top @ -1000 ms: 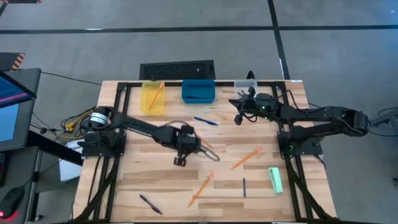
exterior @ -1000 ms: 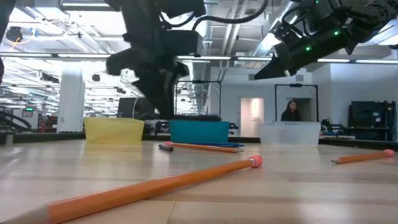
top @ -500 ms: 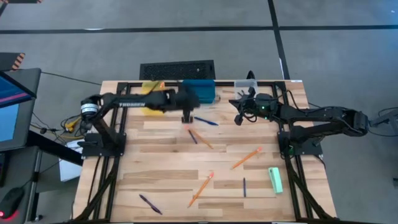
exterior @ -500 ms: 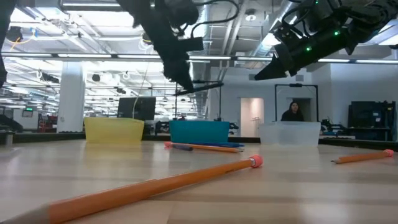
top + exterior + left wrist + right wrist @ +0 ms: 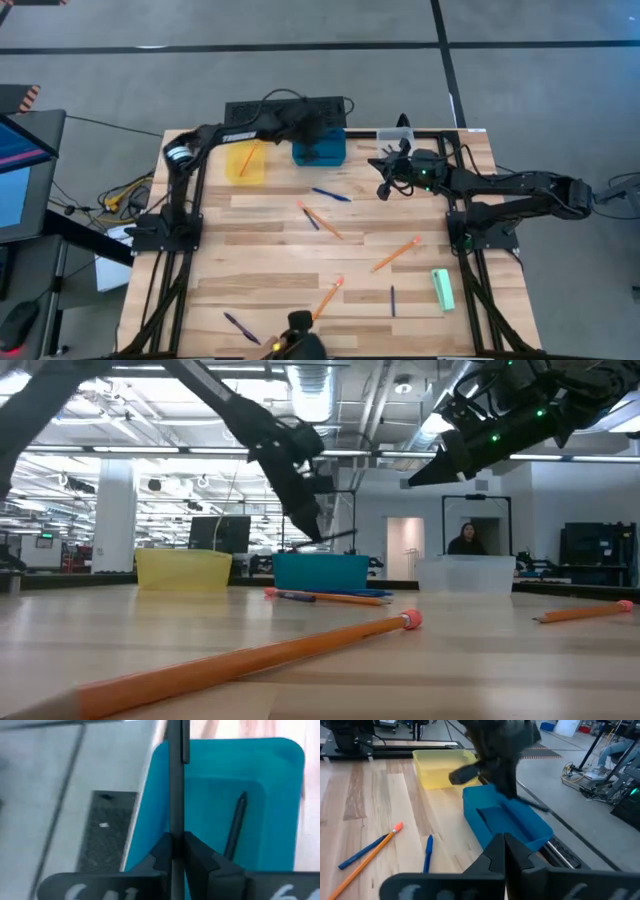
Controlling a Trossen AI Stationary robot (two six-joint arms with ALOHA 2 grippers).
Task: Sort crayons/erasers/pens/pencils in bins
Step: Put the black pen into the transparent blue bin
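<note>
— What is the table made of?
— The pale wooden plank table (image 5: pixel 260 290) looks smooth, with a slight sheen, inside a matt black metal frame (image 5: pixel 188 215).
— And the tubs?
— The solid blue plastic bin (image 5: pixel 270 785) is opaque; the yellow plastic bin (image 5: pixel 437 767) is translucent and glossy.

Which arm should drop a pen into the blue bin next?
Left. The left gripper is shut on a dark pen right above the blue bin, where one pen already lies. The right gripper hangs empty near the clear bin.
</note>
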